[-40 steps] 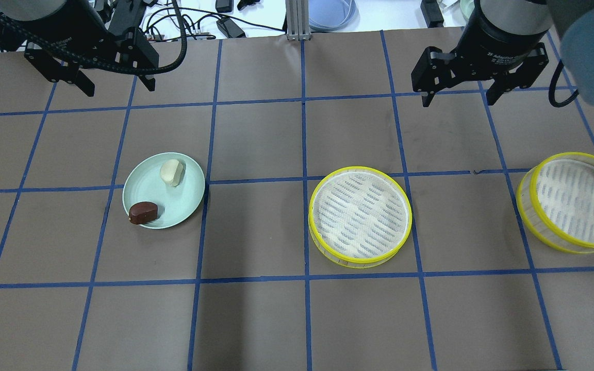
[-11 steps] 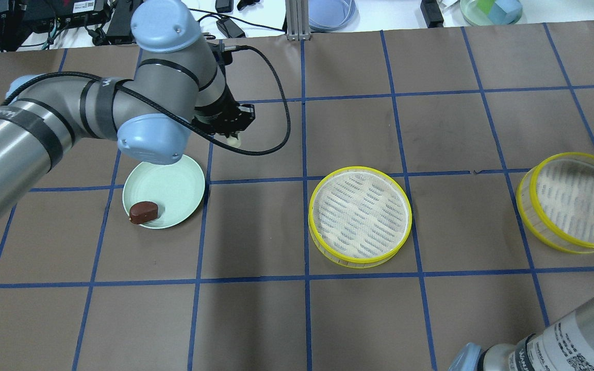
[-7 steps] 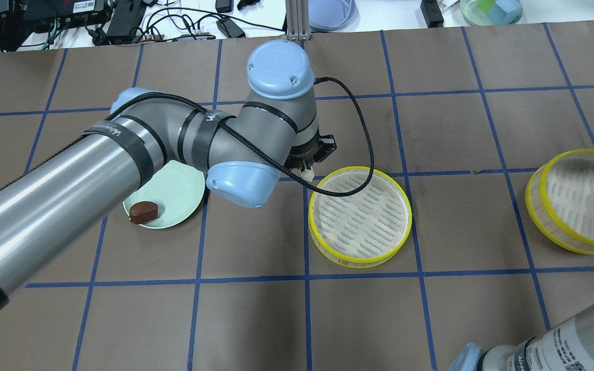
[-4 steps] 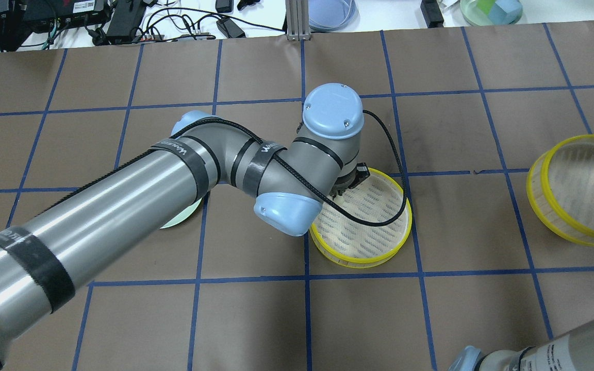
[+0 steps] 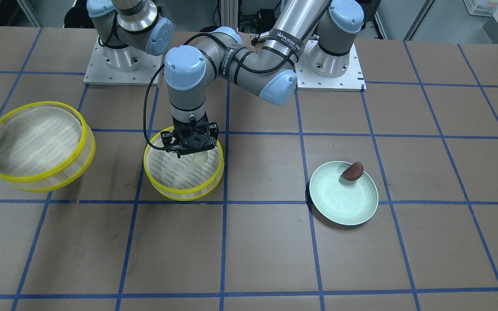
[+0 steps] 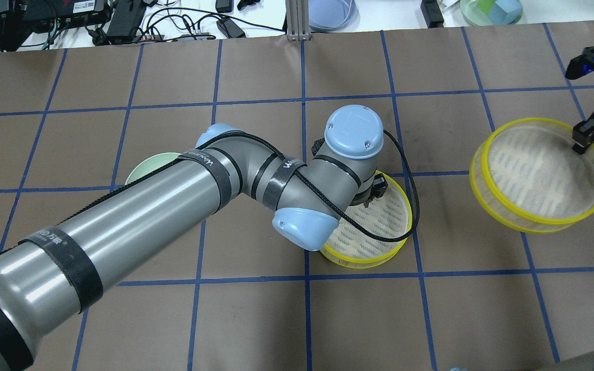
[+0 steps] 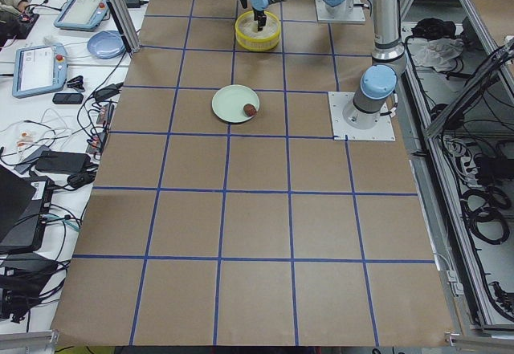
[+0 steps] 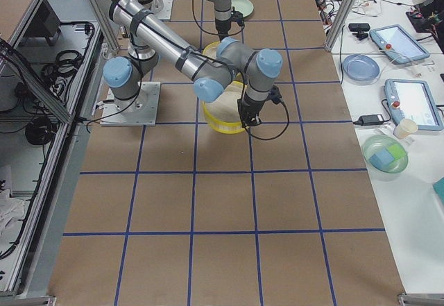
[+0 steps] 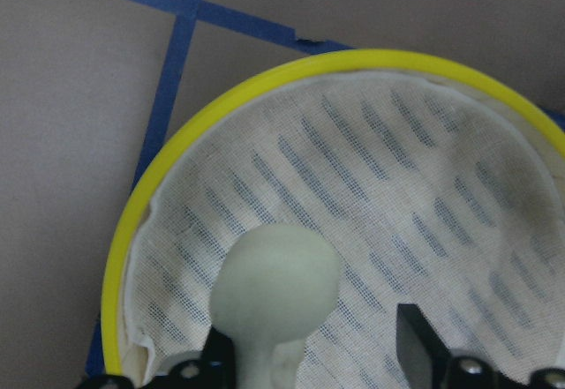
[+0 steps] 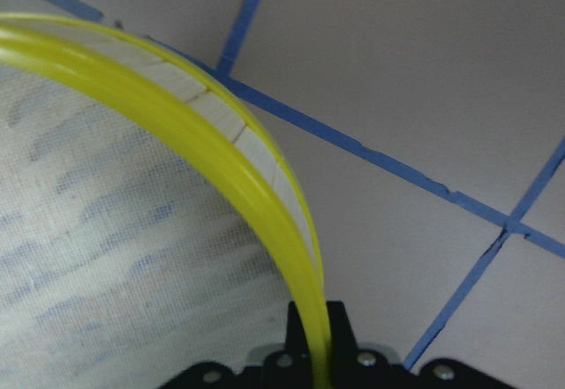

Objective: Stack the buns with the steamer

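My left gripper (image 5: 190, 149) hangs low inside the centre steamer tray (image 5: 184, 194), jaws apart. The cream bun (image 9: 278, 288) touches one finger (image 9: 221, 358); the other finger (image 9: 419, 345) stands clear of it. The bun also shows in the front view (image 5: 200, 157). My right gripper (image 6: 586, 139) is shut on the yellow rim (image 10: 221, 142) of the second steamer tray (image 6: 529, 219) and holds it tilted above the table. The brown bun (image 5: 352, 171) lies on the pale green plate (image 5: 344, 203). In the overhead view my arm hides it.
The plate's edge (image 6: 142, 167) peeks out behind my left arm. Cables, a blue dish (image 6: 330, 13), a bowl with coloured blocks (image 6: 490, 10) and a metal post (image 6: 297, 20) line the far edge. Both arm bases (image 5: 331, 65) stand at the robot's side.
My left arm carried the cream bun from the plate over to the centre tray and lowered into it. My right gripper lifted the second tray by its rim and moved it toward the centre.
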